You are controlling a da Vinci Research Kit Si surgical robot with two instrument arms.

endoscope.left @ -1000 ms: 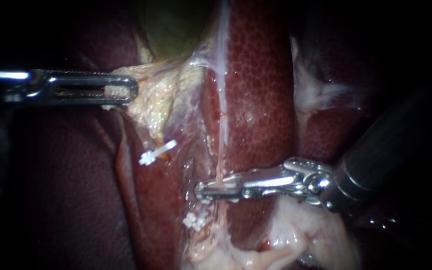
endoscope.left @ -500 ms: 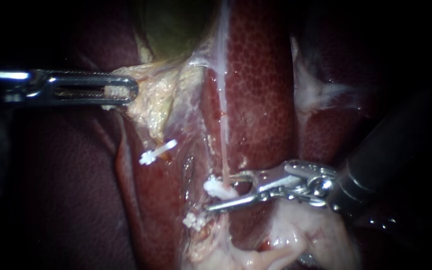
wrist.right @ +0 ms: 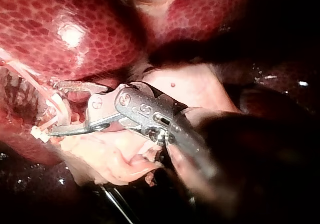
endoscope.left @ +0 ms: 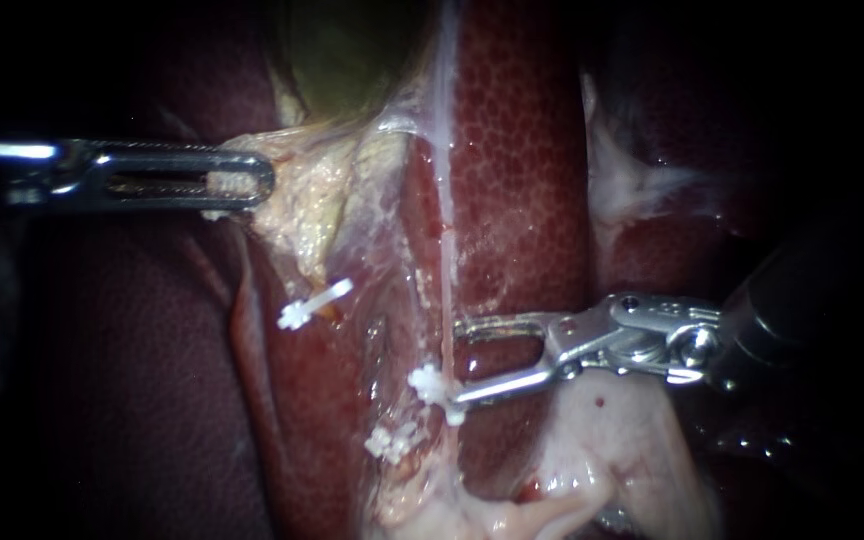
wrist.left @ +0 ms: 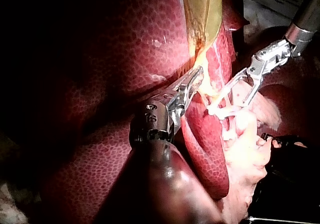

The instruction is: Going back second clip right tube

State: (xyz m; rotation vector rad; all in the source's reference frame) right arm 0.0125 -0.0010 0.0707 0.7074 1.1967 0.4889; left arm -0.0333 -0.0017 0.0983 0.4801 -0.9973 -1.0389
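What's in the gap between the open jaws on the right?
Endoscope view: only bare red liver shows between the jaws of the right instrument; the thin tube and a white clip lie at their tips.

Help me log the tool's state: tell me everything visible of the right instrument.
The right instrument has a dark shaft entering from the right, a shiny silver hinge and two thin metal jaws. The jaws stand wide open, gripping nothing, with liver showing through the gap. Both tips reach the thin pale tube; the lower tip lies against or just beside a white clip on it.
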